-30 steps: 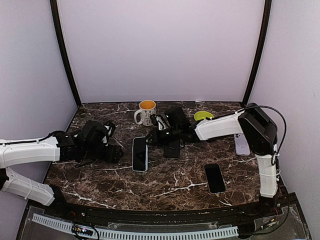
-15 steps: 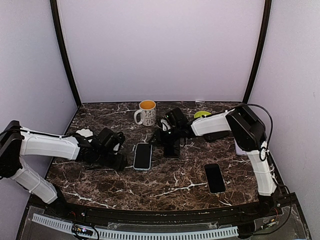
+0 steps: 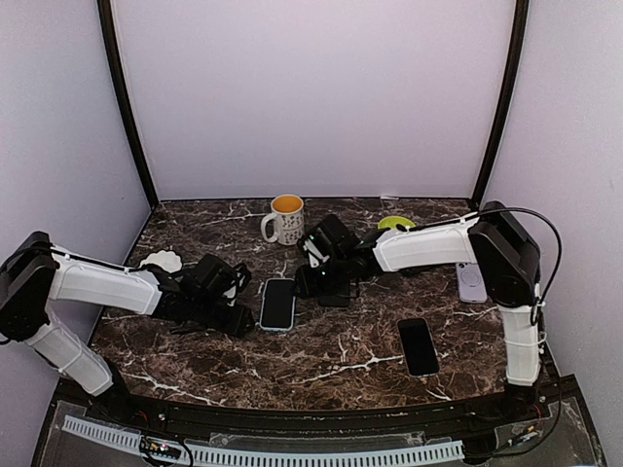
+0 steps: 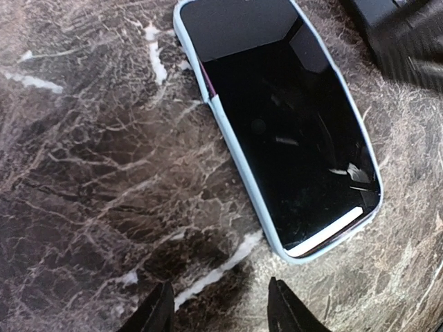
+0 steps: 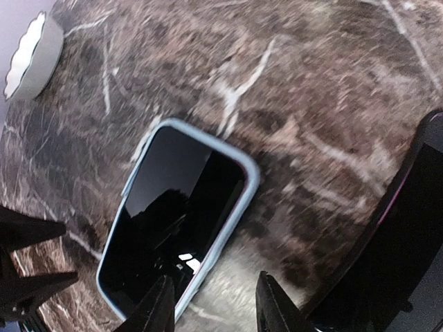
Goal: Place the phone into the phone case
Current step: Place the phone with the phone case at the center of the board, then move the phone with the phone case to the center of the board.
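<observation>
Since a second ago the left gripper (image 3: 243, 319) has swung in beside the phone's left side and the right gripper (image 3: 307, 280) has drawn back from the phone's right edge, while the phone (image 4: 277, 131) has turned a little on the marble table (image 3: 321, 365). The phone lies flat, screen up, inside the light blue phone case (image 4: 223, 128), mid-table, between the two grippers. Left wrist view: the left fingers stand apart with nothing between them, only bare marble. The phone sits just beyond the tips, angled away, not touching. Right wrist view: the right fingers are also spread and hold nothing; one corner of the case lies close to the left-hand fingertip, and whether they touch I cannot tell. A thin reddish sliver shows along one long edge where phone meets case — cannot tell if it is fully seated. Around it: white mug (image 3: 284, 219) behind, scalloped white dish (image 3: 161, 261) far left, a second black phone (image 3: 419, 345) near right, a lilac case (image 3: 471, 282) by the right arm.
</observation>
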{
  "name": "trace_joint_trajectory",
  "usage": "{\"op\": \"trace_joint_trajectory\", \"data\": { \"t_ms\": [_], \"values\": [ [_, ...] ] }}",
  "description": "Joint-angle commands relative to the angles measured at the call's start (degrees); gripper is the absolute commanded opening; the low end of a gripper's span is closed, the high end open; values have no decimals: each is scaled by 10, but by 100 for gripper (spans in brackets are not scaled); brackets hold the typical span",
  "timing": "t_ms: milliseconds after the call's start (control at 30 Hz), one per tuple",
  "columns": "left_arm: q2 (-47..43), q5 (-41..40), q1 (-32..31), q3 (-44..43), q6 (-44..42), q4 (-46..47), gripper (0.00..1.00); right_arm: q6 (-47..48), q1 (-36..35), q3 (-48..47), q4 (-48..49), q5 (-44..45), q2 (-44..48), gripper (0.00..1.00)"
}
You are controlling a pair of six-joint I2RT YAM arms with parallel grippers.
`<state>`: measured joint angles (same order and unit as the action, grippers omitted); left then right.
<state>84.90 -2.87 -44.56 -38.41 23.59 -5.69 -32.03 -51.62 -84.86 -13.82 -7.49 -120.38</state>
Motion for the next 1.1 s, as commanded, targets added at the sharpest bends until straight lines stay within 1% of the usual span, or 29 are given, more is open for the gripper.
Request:
{"op": "trace_joint_trajectory", "data": {
  "t_ms": [0, 67, 233, 300, 367, 500, 633, 833, 1067],
  "values": [
    [25, 16, 2, -9, 3, 19, 47, -8, -37, 31, -16, 16, 10, 41],
    [37, 18, 2, -15, 3, 27, 46, -14, -45, 31, -10, 12, 1, 40],
    [62, 27, 2, -23, 4, 33, 40, -17, -64, 12, -25, 12, -23, 32],
    [70, 46, 2, -23, 4, 36, 37, -21, -69, 17, -22, 6, -23, 31],
    [76, 60, 2, -19, 8, 43, 35, -30, -69, 29, -11, 4, -21, 27],
    [89, 71, 2, -16, 12, 72, 35, -41, -69, 30, 3, 21, -19, 22],
    [106, 52, 2, -40, 11, 76, 35, -66, -69, 36, 28, 31, -15, 18],
    [141, 36, 2, -75, 5, 86, 35, -91, -62, 43, 71, 61, -14, 17],
    [203, -15, 2, -147, -30, 67, 34, -107, -44, 35, 120, 68, -21, 13]
  ]
}}
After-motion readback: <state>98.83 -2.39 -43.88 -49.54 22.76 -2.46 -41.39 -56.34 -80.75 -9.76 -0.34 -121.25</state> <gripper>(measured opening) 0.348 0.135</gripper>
